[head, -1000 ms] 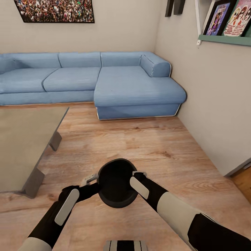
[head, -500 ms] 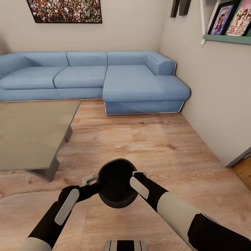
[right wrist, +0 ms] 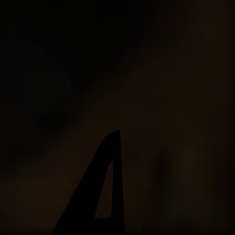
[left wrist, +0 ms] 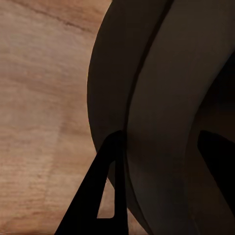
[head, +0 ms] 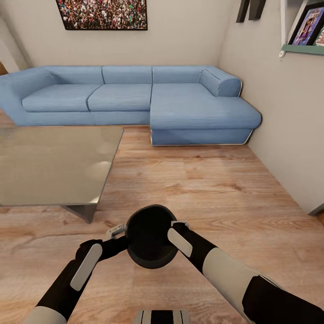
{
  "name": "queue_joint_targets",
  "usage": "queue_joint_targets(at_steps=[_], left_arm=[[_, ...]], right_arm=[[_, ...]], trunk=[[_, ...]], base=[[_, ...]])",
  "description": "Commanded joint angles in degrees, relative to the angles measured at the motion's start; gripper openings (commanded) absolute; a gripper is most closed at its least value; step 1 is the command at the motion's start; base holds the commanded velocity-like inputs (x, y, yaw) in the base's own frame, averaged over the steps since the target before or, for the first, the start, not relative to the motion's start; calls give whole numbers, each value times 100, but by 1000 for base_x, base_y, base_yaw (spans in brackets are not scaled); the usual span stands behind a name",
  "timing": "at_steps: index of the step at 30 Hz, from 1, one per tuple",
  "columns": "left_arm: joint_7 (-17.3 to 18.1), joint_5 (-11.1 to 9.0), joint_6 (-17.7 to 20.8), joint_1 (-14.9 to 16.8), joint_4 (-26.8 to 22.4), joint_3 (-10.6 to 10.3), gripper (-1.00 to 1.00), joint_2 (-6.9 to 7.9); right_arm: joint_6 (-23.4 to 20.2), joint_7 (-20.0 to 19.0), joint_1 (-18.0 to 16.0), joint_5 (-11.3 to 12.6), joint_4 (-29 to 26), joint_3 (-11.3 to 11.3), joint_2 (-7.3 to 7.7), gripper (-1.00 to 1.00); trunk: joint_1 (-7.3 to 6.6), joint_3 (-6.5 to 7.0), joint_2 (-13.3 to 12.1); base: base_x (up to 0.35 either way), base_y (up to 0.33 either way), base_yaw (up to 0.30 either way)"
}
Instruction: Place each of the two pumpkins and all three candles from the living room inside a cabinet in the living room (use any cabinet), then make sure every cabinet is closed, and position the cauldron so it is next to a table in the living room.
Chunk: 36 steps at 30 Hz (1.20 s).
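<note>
The black cauldron (head: 150, 236) hangs above the wooden floor just in front of me, held by its rim from both sides. My left gripper (head: 121, 235) is shut on the rim's left side and my right gripper (head: 175, 226) on its right side. The left wrist view is close on the cauldron (left wrist: 161, 107), with one dark finger (left wrist: 100, 196) outside the rim and the other inside. Dark cauldron wall (right wrist: 161, 98) and one finger (right wrist: 100, 196) show in the right wrist view. The grey table (head: 54, 166) stands to the left, its near corner a short way from the cauldron.
A blue corner sofa (head: 135, 96) runs along the far wall, its chaise reaching toward me on the right. The right wall (head: 288, 126) carries a shelf with pictures (head: 308, 31). Open wooden floor (head: 202, 180) lies between table, sofa and wall.
The whole view has swung left, so sofa and table sit further right in the picture and more of the table shows. Arms and cauldron keep the same pose before me.
</note>
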State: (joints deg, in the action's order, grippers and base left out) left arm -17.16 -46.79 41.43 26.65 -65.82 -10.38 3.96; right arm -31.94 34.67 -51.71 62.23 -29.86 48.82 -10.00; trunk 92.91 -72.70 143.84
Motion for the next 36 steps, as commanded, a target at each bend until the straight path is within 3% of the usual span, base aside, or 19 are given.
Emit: queue_joint_targets(at_steps=[1,29,33,36], left_arm=[[-42,-155,-30,7,-18,0,-100,9],[-34,-164,-30,7,-18,12,-100,57],[190,-160,-30,7,-18,230,-100,115],[229,-156,-30,7,-18,257,-100,115]], right_arm=[[39,49,-6,316,-3,100,0,-100],[30,49,-6,316,-3,81,0,-100],[32,49,-6,316,-3,75,0,-100],[31,49,-6,316,-3,75,0,-100]], trunk=[[-3,-4,3],[-3,1,3],[-3,4,3],[-3,5,3]], base=[[-86,315,1],[-82,316,-12],[-6,329,-89],[-1,331,-10]])
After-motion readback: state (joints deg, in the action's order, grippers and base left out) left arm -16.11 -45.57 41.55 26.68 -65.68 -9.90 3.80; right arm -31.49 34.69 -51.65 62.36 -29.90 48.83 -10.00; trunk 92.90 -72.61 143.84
